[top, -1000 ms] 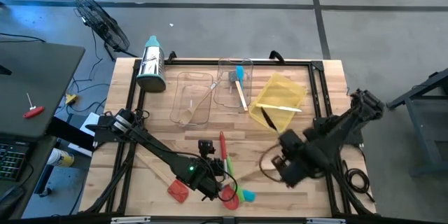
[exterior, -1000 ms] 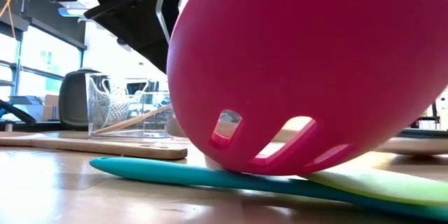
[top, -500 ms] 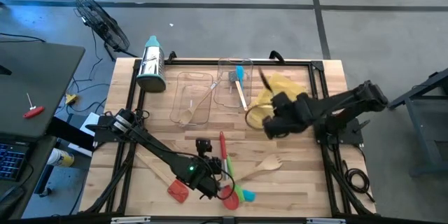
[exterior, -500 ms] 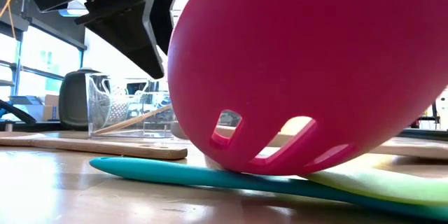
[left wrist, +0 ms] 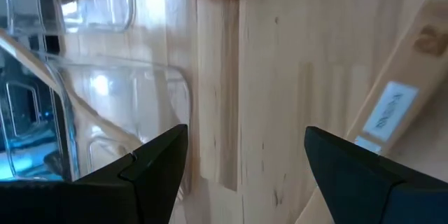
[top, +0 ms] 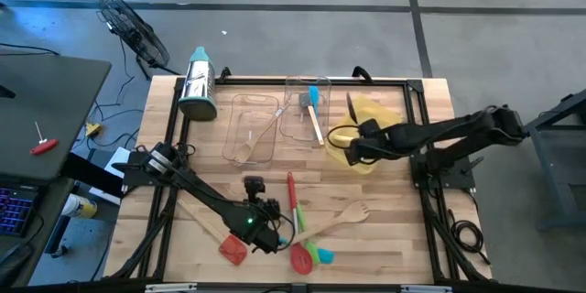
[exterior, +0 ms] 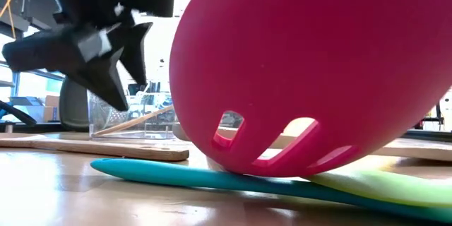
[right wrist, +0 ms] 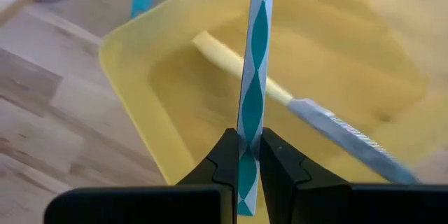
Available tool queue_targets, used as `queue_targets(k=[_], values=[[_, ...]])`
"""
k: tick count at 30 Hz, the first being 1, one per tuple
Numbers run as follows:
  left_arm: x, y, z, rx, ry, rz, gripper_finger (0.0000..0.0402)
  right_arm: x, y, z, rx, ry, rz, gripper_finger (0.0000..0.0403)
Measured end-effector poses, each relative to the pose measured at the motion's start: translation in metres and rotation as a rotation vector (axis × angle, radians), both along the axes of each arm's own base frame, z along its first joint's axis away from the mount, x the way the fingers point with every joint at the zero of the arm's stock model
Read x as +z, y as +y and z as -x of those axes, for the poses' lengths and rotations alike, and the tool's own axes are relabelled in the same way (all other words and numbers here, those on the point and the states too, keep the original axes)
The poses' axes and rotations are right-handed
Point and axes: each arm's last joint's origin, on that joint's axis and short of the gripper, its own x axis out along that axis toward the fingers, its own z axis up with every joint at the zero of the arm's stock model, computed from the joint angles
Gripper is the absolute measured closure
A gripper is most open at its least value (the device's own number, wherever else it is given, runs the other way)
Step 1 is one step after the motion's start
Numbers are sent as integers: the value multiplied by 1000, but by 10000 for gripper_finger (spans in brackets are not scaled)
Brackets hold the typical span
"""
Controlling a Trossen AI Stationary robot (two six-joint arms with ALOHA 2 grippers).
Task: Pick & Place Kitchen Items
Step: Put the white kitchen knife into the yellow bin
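two clear trays [top: 253, 126] | one yellow tray [top: 375, 117]; one grater [top: 197, 84]; two arms [top: 206, 194]

The red slotted spoon [exterior: 311, 70] fills the low view, hiding much of the background.

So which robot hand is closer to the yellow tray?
The right. Its gripper hangs over the yellow tray, fingers shut on a teal-patterned utensil. The left gripper is across the table by the red spatula.

Bare wood [left wrist: 280, 112] between clear tray [left wrist: 105, 112] and, seemingly, wooden spatula [left wrist: 399, 105].
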Motion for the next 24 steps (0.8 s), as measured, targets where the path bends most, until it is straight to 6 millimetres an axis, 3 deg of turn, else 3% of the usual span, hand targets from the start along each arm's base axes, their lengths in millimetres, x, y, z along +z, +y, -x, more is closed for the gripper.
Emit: queue_targets(k=[8, 15, 24], values=[[-8, 2, 3, 3, 9, -8, 119, -28, -8, 5, -25, 59, -53, 379], [-8, 6, 0, -11, 7, -32, 119, -36, -21, 12, -80, 94, -38, 379], [-8, 6, 0, -7, 13, -19, 119, -36, -44, 16, -115, 140, 107, 379]])
